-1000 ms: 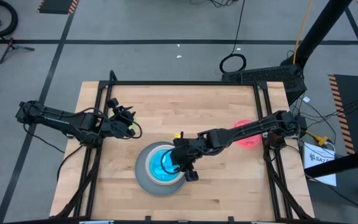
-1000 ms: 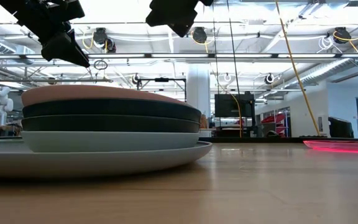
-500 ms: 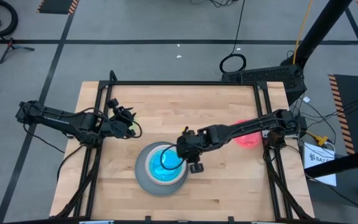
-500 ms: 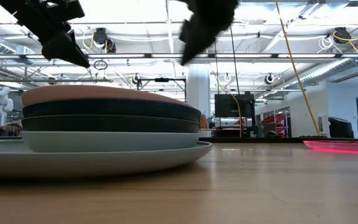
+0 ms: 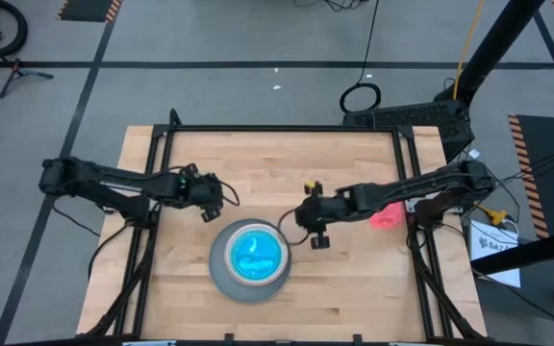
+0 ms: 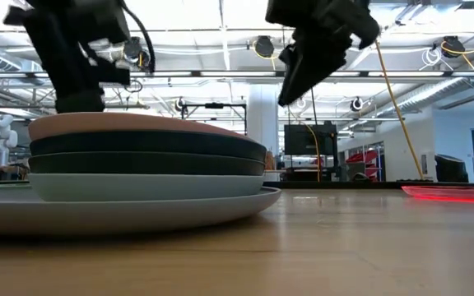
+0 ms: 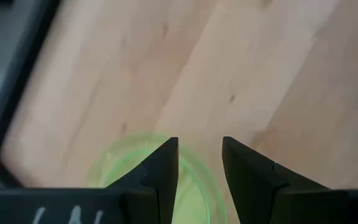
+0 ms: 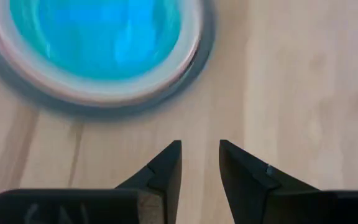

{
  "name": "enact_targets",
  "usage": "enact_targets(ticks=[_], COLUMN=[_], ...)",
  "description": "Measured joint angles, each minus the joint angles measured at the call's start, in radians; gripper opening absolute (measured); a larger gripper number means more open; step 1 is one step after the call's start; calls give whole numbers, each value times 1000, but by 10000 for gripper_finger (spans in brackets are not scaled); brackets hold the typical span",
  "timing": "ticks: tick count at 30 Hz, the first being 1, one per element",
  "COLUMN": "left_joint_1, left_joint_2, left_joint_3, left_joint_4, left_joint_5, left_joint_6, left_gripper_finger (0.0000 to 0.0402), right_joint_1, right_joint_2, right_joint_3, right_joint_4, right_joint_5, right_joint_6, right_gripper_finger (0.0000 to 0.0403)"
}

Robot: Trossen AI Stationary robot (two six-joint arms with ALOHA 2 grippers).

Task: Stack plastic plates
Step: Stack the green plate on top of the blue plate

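Observation:
The stack stands at the table's near middle: a large grey plate [image 5: 216, 276] at the bottom, then light blue [image 6: 138, 186], black, dark teal and salmon pink, with a cyan dish [image 5: 250, 255] on top. My right gripper [image 5: 309, 229] is open and empty, just right of the stack, and the cyan dish [image 8: 98, 31] lies ahead of its fingers. My left gripper [image 5: 212, 200] is open and hangs far-left of the stack over a lime green dish [image 7: 194, 186] lying flat on the wood; I see no touch. A pink-red dish [image 5: 385, 216] lies at the right, partly under the right arm.
A black metal frame [image 5: 277, 129] borders the wooden table top. Bare wood shows along the far side and at the near right [image 5: 364, 288]. The pink-red dish [image 6: 455, 192] lies flat near the right edge. The room beyond holds ceiling rails and equipment.
My right gripper has drawn back from over the stack toward the table's right and far side, leaving the cyan dish on top. My left gripper has stayed over the lime green dish, and has come lower.

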Motion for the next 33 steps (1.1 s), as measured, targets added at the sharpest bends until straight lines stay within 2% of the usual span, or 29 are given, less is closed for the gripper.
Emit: enact_targets(ticks=[6, 13, 21, 33], left_joint_1=[90, 121, 130, 131], left_joint_2=[159, 238, 278, 279], left_joint_3=[0, 1, 1, -6], left_joint_4=[16, 26, 29, 26], left_joint_5=[35, 78, 114, 45], left_joint_6=[-78, -144, -209, -295], left_gripper_finger=[131, 131, 131, 131], right_joint_1=[-28, -35, -36, -35], right_joint_2=[-170, -249, -245, -240], right_joint_3=[-216, -326, -364, -364], right_joint_4=[385, 602, 669, 675], right_joint_5=[-1, -5, -4, -5], right_joint_6=[-84, -169, -177, -119], right_gripper_finger=[102, 102, 102, 102])
